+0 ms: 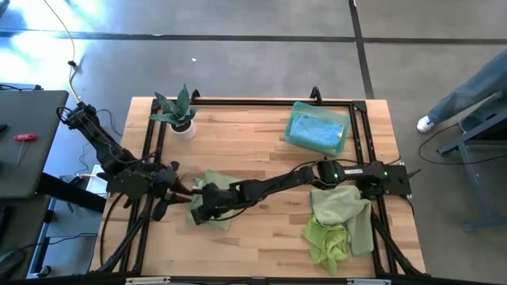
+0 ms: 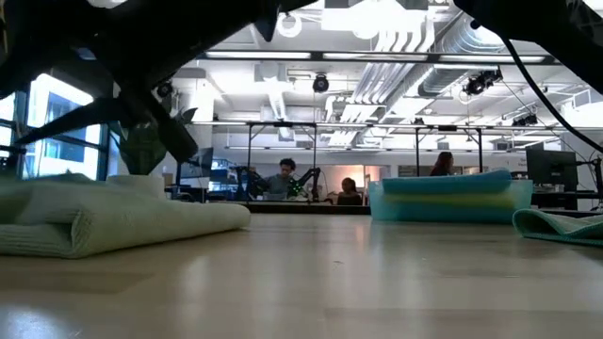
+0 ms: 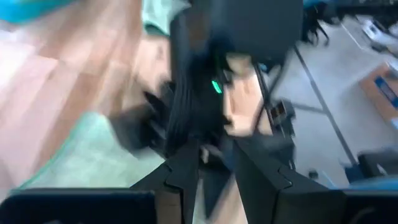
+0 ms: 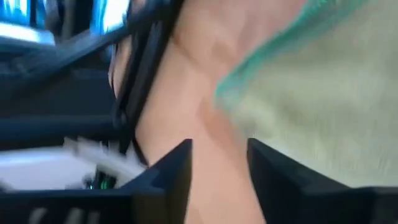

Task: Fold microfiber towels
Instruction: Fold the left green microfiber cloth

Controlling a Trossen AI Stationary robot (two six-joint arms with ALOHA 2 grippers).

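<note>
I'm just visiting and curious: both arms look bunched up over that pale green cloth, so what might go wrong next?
1. The left gripper and right gripper sit very close together at the pale green towel; they might bump.
2. The right gripper's fingers stand apart with nothing between them, so the towel's fold could spring open.
3. The heap of unfolded green towels lies at the table's edge and could slide off.

Towels and plant on the table [image 1: 261, 150]
Plant [image 1: 178, 111] far left; folded stack [image 1: 317, 129] far right; loose pile [image 1: 339, 222] near right; one towel [image 1: 214, 190] near left.

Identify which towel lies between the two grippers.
The pale sage green towel at the table's front left, partly folded; the blue stack and the lime-green heap lie farther right.
</note>
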